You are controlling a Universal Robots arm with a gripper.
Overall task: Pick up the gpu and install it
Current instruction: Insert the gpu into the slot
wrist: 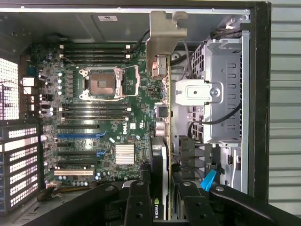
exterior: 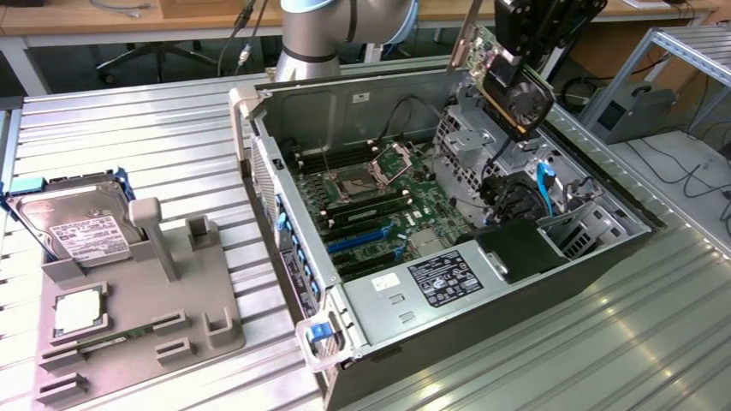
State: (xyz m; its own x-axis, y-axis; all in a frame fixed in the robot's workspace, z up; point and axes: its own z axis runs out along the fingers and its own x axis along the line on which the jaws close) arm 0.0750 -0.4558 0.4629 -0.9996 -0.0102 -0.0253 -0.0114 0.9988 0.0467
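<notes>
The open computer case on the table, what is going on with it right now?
A robot arm's gripper is shut on the gpu and holds it edge-on above the open computer case, over the motherboard. The card is not yet seated in a slot. At the exterior view's left, a hard drive rests in a gray holder.

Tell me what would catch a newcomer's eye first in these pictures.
The gripper holds the gpu on edge in the air above the open computer case, toward the exterior view's right. Below it, the green motherboard lies exposed inside the case. At the exterior view's left, a hard drive sits in a grey fixture.
</notes>
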